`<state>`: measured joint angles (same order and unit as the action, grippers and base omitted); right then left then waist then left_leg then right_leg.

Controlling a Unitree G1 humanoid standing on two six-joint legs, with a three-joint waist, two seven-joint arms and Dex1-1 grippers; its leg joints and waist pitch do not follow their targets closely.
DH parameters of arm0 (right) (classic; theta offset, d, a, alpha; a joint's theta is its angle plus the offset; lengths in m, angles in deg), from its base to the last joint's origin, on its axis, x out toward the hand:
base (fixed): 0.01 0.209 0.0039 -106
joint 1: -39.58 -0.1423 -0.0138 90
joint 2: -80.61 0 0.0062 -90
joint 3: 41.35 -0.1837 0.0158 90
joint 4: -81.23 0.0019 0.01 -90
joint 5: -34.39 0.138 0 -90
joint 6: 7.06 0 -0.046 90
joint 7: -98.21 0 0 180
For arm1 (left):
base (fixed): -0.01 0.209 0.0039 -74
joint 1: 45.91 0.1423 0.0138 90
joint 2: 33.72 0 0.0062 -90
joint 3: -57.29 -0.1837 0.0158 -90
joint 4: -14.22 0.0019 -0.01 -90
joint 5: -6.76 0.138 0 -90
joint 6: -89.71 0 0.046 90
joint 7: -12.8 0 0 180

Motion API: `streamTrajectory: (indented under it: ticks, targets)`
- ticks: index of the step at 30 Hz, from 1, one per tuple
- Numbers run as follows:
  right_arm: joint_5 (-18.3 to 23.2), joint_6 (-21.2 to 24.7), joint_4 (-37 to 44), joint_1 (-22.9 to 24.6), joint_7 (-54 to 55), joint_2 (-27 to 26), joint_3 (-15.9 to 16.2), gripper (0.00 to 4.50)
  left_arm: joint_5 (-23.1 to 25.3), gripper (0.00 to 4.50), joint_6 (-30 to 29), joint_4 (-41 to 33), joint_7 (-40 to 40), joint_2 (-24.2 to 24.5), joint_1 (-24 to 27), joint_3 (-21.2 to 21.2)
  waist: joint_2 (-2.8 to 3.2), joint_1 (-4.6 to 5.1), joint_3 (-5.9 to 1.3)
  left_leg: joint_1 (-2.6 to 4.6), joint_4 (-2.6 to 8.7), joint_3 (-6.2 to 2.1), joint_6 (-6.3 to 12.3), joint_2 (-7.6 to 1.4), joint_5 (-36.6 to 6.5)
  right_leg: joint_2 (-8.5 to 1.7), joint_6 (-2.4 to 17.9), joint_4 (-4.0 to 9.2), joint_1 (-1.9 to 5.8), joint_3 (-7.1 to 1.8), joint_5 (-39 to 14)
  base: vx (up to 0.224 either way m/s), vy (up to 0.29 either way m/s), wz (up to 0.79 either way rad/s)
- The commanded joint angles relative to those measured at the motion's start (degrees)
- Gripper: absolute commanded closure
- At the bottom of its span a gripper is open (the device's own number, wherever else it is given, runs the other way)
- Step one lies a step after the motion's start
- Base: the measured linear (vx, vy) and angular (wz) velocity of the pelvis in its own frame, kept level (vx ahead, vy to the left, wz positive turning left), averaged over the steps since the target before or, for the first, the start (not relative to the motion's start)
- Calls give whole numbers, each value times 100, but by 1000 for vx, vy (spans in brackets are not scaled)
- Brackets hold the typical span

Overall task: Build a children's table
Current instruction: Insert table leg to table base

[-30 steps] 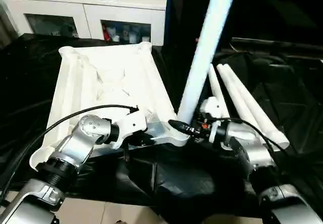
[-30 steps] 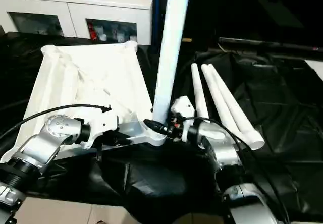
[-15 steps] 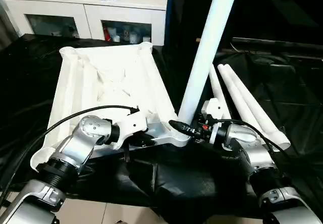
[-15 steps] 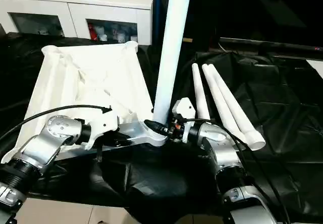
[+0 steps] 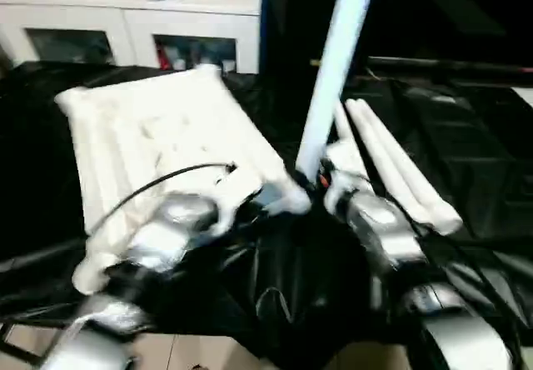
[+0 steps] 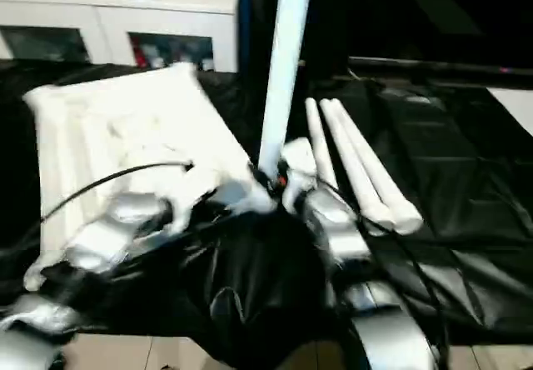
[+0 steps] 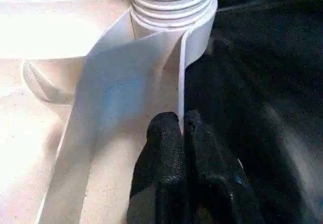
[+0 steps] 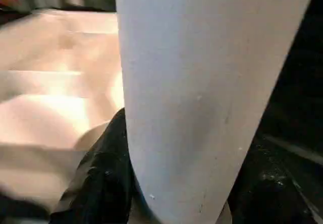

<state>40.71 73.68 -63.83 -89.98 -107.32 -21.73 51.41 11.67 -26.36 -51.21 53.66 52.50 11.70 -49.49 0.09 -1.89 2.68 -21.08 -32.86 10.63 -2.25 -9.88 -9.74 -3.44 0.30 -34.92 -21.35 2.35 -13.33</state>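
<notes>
Silver arms, black fingers

We are showing two forearms of brushed silver metal, the left arm (image 5: 158,237) and the right arm (image 5: 379,224), each built from rounded segments with black bands at the joints. A thin black cable (image 5: 158,188) is arching over our left arm. Our fingers (image 7: 161,173) are wearing matte black, slightly textured pads with blunt, rounded tips.

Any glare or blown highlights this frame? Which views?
Left wrist view: table top blows out to flat white in places; black cloth beside it falls nearly to black. Left eye view: table top ribs washed out, cloth shows soft sheen. Right wrist view: leg evenly lit, no glare.
</notes>
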Motion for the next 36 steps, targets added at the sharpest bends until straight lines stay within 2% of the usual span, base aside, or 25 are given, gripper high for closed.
streamTrajectory:
  ticks: [1,2,3,6,9,15,16,19,20,22,23,24,25,26,29,33,36]
  targets:
    - [-258,515,-637,164,206,-388,318,259,121,450,-179,101,-684,-343,-290,36,55,18,-202,131,477,-245,-335,-352,-2793,-542,1009,618,-33,-284,-2520,0,0,0]
    - [-264,580,-773,28,395,-554,276,259,198,450,-192,322,-958,-525,-389,-2,26,3,-214,142,467,-236,-283,-351,-2749,-537,976,633,-33,-284,-2494,0,0,0]
    - [-267,581,-783,19,402,-567,272,259,205,450,-189,340,-975,-532,-396,-9,30,8,-215,137,457,-219,-256,-339,-2704,-529,974,633,-46,-295,-2451,0,0,0]
    - [-266,593,-873,-38,461,-697,193,259,203,450,-215,442,-1139,-575,-437,30,27,-18,-215,114,469,-219,-167,-350,-2583,-534,964,629,-22,-291,-2286,0,0,0]
    - [-222,576,-967,-62,481,-744,111,259,233,450,-343,343,-1120,-581,-414,77,31,-7,-220,115,480,-216,-162,-356,-2588,-516,999,609,-19,-284,-2162,0,0,0]
    - [-120,570,-1035,-79,481,-800,-29,259,260,450,-385,316,-1100,-585,-395,90,41,18,-189,140,493,-253,-240,-352,-2976,-530,847,669,-63,-272,-2720,0,0,0]
    - [-169,571,-1079,-96,459,-804,-62,259,242,450,-355,288,-1027,-562,-379,45,76,19,-189,135,498,-269,-263,-350,-3029,-538,809,675,-61,-270,-2800,0,0,0]
    - [-191,589,-1092,-104,369,-800,-93,259,231,450,-205,227,-868,-504,-341,-36,52,28,-204,118,509,-274,-273,-350,-3036,-536,776,675,-58,-271,-2755,0,0,0]
    - [-220,590,-1073,-112,192,-763,-69,259,188,450,-133,103,-679,-448,-286,-70,94,26,-204,122,517,-270,-284,-354,-3036,-524,797,676,-68,-274,-2626,0,0,0]
    - [-212,609,-1031,-111,9,-719,-53,259,174,450,53,20,-492,-367,-236,-133,68,19,-212,108,515,-263,-244,-354,-2963,-528,867,661,-53,-279,-2445,0,0,0]
    - [-204,666,-941,-96,-373,-606,3,259,124,450,178,-115,-182,-221,-143,-203,58,22,-227,78,517,-255,-210,-355,-2819,-528,911,638,-24,-287,-2256,0,0,0]
    - [-207,688,-910,-90,-510,-561,28,259,100,450,160,-159,-88,-175,-112,-212,59,26,-251,8,531,-245,-145,-366,-2470,-523,992,576,51,-286,-1802,0,0,0]
    - [-236,688,-838,-63,-815,-462,107,259,67,450,261,-242,119,-65,-50,-254,56,19,-268,1,521,-236,-110,-375,-2287,-519,1046,554,69,-284,-1542,0,0,0]
    - [-247,725,-743,-20,-1198,-325,193,259,28,450,377,-335,356,81,24,-295,48,10,-282,10,492,-198,-12,-380,-2015,-505,1190,517,73,-284,-1082,0,0,0]
    - [-275,768,-574,61,-1903,-69,332,259,-52,450,685,-489,769,355,145,-361,36,-19,-286,14,447,-163,191,-371,-1730,-511,1369,491,111,-280,-807,18,-9,0]
    - [-373,720,-344,196,-2775,303,552,260,-242,450,1023,-768,1383,726,314,-397,24,-36,-321,14,389,-128,413,-373,-1050,-495,1597,386,169,-257,156,13,-6,0]
    - [-437,714,-130,309,-3291,509,679,260,-332,450,1099,-952,1702,926,411,-387,41,-57,-313,26,382,-120,488,-384,-935,-486,1683,363,183,-236,329,0,0,0]
